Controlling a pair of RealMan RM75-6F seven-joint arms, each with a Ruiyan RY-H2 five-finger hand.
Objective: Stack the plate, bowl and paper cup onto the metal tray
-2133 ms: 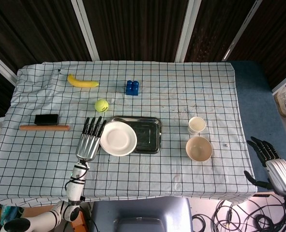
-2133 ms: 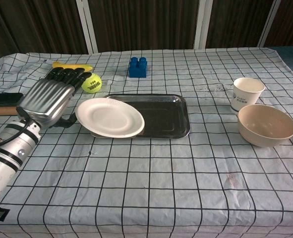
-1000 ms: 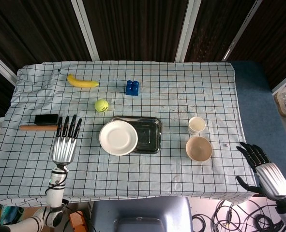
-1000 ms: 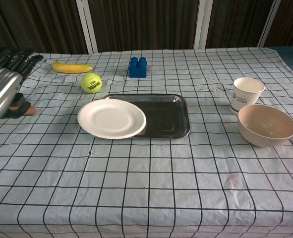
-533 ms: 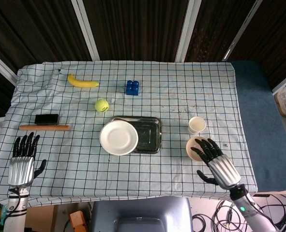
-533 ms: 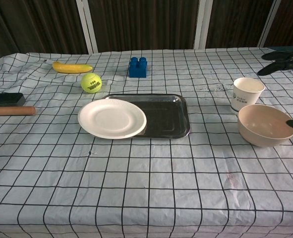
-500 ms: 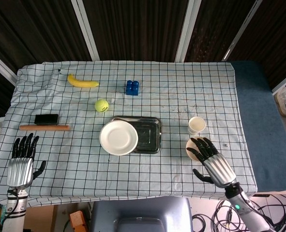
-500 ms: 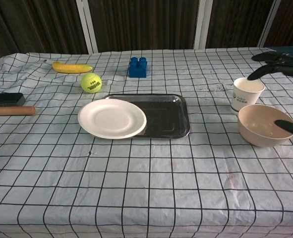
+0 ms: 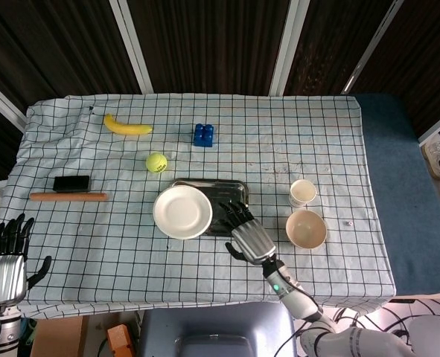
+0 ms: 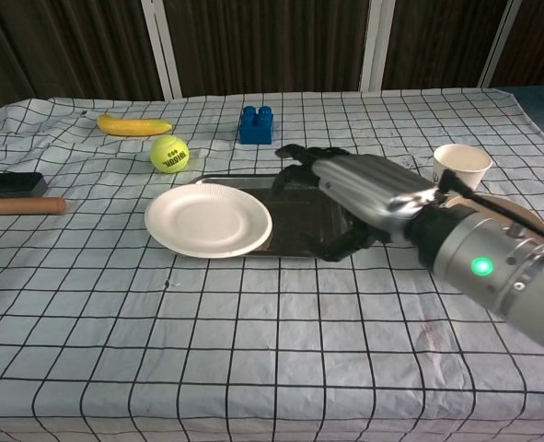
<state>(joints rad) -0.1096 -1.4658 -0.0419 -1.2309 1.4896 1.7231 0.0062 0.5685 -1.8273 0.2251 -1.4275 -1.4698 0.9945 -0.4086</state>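
my right hand (image 9: 249, 235) hovers over the near right part of the metal tray (image 9: 228, 192), fingers spread apart and holding nothing, palm down. my left hand (image 9: 5, 268) hovers above the near left corner of the desk (image 9: 115, 253), fingers apart too, nothing in it; only the head view shows it. the white plate (image 9: 182, 212) lies on the tray's left end, its left rim sticking out past the tray edge over the checked cloth. the bowl (image 9: 306, 229) sits on the desk to the right of the tray, well apart from it, and the paper cup (image 9: 303, 193) stands upright just behind the bowl. farther back lie a tennis ball (image 9: 156, 162), a blue block (image 9: 203, 134) and a banana (image 9: 126, 126). at the left lie a wooden stick (image 9: 68, 196) and a black box (image 9: 71, 183) just behind it.
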